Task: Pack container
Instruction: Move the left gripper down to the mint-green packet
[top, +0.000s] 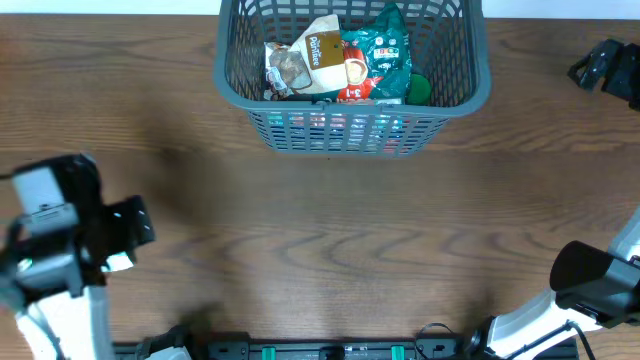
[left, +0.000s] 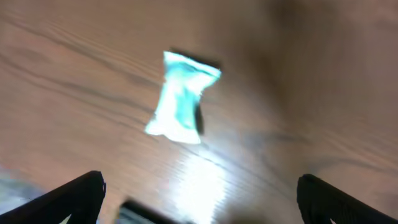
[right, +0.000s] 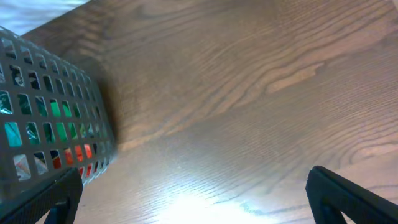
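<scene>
The container (top: 455, 95) is a dark grey lattice basket at the back centre of the table. It holds several packets, among them a tan and white one (top: 322, 50) and a green one (top: 385, 45). My left gripper (left: 199, 199) is open and empty, above the table at the front left (top: 125, 228). A small teal and white packet (left: 180, 99) lies flat on the wood ahead of its fingers, apart from them. It shows partly under the arm in the overhead view (top: 118, 263). My right gripper (right: 193, 199) is open and empty, to the right of the container (right: 56, 118).
The table is brown wood grain (top: 330, 230). The right arm's elbow (top: 590, 280) sits at the front right, and its wrist (top: 605, 68) is at the back right. A black rail (top: 330, 350) runs along the front edge.
</scene>
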